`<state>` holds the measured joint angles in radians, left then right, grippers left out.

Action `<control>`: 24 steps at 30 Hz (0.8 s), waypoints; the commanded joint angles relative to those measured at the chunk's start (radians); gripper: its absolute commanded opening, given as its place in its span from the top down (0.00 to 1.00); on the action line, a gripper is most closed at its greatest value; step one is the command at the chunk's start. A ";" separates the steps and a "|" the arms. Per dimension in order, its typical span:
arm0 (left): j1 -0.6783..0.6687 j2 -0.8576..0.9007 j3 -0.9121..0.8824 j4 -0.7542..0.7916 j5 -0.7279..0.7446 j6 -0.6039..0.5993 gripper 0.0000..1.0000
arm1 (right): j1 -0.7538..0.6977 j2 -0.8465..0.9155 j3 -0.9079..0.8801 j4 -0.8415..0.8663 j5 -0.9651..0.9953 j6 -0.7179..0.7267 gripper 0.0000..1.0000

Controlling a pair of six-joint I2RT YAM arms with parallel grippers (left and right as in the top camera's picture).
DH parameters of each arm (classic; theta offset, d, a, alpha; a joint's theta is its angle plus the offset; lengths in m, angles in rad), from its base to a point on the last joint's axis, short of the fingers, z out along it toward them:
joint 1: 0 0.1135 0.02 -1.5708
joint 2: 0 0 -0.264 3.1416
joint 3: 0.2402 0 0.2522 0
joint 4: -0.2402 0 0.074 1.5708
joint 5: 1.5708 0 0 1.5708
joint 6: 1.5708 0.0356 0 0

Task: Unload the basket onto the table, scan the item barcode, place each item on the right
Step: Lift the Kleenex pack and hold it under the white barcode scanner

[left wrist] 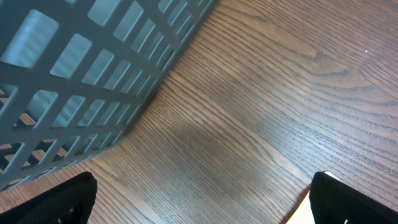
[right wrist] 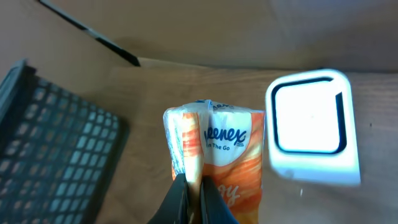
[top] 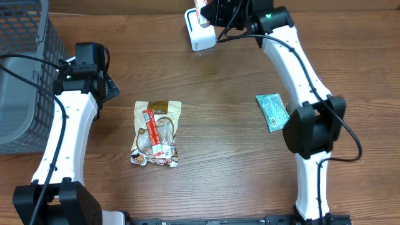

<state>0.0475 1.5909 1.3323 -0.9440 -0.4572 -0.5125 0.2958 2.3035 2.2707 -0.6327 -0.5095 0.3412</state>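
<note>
At the far edge of the table (top: 225,156), the right gripper (right wrist: 195,196) is clenched on a Kleenex tissue pack (right wrist: 217,149). The fingers pinch the pack's lower edge. The wrapper is orange and white, with the "Kleenex / On The Go" print facing the wrist camera.

The pack is held off the table, just beside the barcode scanner (right wrist: 311,124) — a white rounded block with a black-bordered window. In the right wrist view the pack's right edge overlaps the scanner's left side; I cannot tell whether they touch. From overhead the pack (top: 200,7) sits over the far-right corner of the scanner (top: 200,36), partly cut off by the frame edge.

The left gripper (left wrist: 199,208) is released. Its dark fingertips (left wrist: 59,202) show at the two lower corners of the wrist view with bare wood between them. It hovers just beside the wall of the grey mesh basket (left wrist: 93,62) on the left side of the table.

Other items on the table:
- a clear snack bag (top: 156,132) with a red label, lying flat near the centre
- a green packet (top: 272,111), lying flat on the right, next to the right arm's elbow — well apart from the snack bag
</note>
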 commanded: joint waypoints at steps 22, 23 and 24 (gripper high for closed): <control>-0.003 0.004 0.016 0.003 -0.013 0.019 0.00 | -0.036 0.325 0.008 0.500 -0.113 0.391 0.97; -0.003 0.004 0.016 0.003 -0.013 0.019 0.00 | -0.040 0.325 0.008 0.507 -0.114 0.399 0.97; -0.003 0.004 0.016 0.003 -0.013 0.019 0.00 | -0.043 0.325 0.008 0.509 -0.113 0.412 0.97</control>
<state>0.0475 1.5909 1.3323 -0.9432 -0.4576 -0.5125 0.2733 2.6266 2.2707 -0.1444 -0.6109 0.7132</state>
